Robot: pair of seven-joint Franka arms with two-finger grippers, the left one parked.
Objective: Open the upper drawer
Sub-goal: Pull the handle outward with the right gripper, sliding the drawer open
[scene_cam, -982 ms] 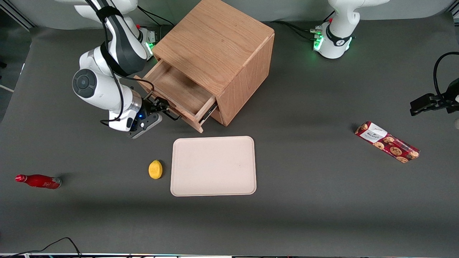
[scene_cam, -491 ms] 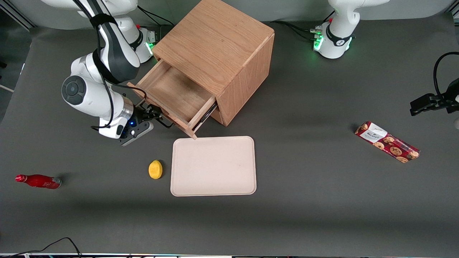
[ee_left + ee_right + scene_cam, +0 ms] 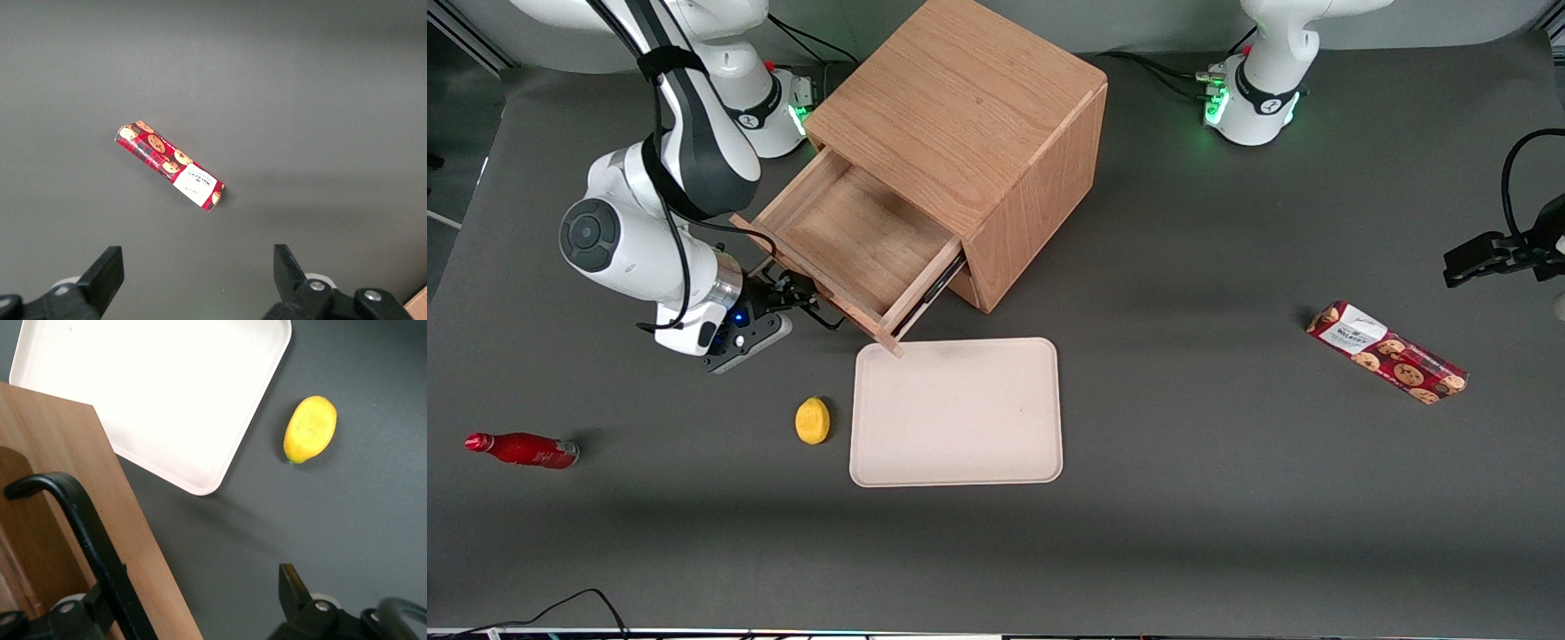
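Dark grey table [image 3: 1183, 533]; claw [image 3: 799, 300] open at upper drawer [image 3: 854, 244] handle [image 3: 93, 547].

Dark grey matte tabletop [image 3: 1183, 533] under even overhead light, pale wall strip [image 3: 1156, 22] along its edge.

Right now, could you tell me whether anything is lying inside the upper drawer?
No, the upper drawer stands pulled out with only bare wood showing, while the gripper sits at its black handle.

One lemon [image 3: 812, 420], one tray [image 3: 956, 412], one bottle [image 3: 520, 449]
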